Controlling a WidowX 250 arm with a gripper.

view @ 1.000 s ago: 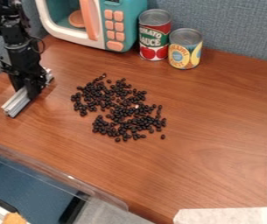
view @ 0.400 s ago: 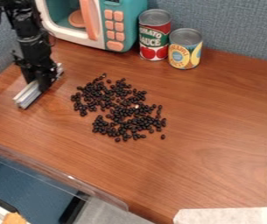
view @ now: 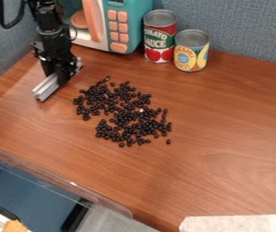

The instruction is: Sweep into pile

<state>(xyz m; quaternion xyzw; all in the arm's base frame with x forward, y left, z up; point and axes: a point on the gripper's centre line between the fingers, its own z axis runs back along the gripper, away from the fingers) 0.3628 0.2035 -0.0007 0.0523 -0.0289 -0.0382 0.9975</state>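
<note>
The black gripper (view: 61,78) hangs over the upper left of the table, shut on a silver metal bar (view: 47,87) that slants from lower left to upper right. Many small black beans (view: 125,113) lie loosely spread over the middle left of the table, in two joined patches, with a few strays at the edges. The bar is up and to the left of the beans, apart from them.
Behind the beans stand a teal and white toy microwave (view: 127,27), a red and green can (view: 159,37) and a yellow can (view: 191,50). White tape (view: 236,223) marks the lower right. A clear plastic edge (view: 61,180) borders the table's lower left.
The gripper has moved right and slightly up the view with the metal bar, coming nearer the upper left side of the beans. The beans lie as before.
</note>
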